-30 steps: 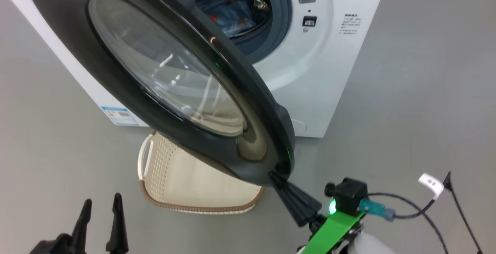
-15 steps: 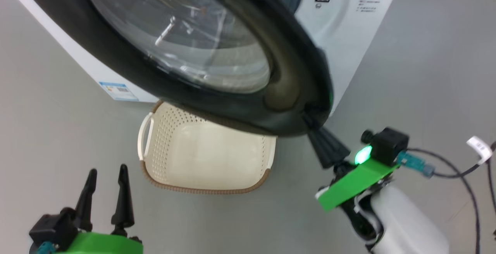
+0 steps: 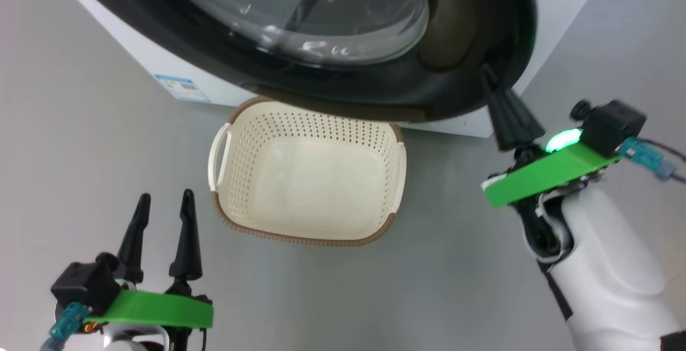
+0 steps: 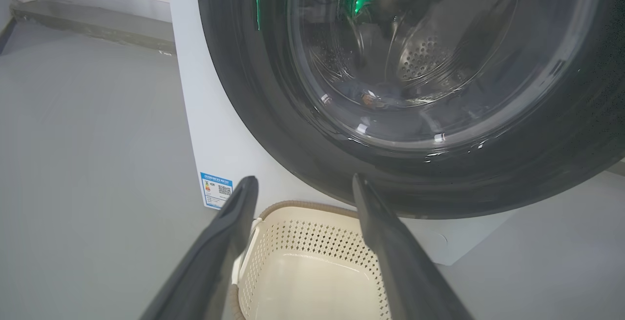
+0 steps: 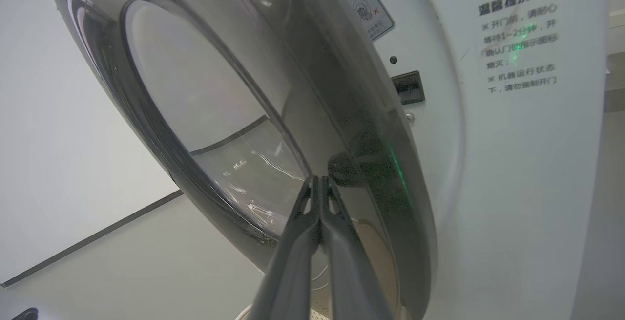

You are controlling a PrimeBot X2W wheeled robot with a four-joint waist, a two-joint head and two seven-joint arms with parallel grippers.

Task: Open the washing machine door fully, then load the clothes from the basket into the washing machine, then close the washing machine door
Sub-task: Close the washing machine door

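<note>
Two risks are standing out for us. Our right end effector (image 3: 490, 80), its fingers pressed together on nothing, is bearing with its tips on the glossy black rim of the washing machine door (image 3: 343, 91), beside the handle recess. On so slick a curve the tips could be sliding off, and the door would be stopping short of its latch on the washing machine (image 4: 215, 129). We are also judging that too soft a push could be leaving it ajar, since the right wrist view is showing the door still well open from the front panel. Our left end effector (image 3: 166, 196) is hanging spread wide and empty, near the basket (image 3: 300, 239), which is sitting empty on the floor just below the door. The door is looking large and round, its clear bowl glinting. A dim bluish heap behind it may be the clothes (image 4: 385, 93).
</note>
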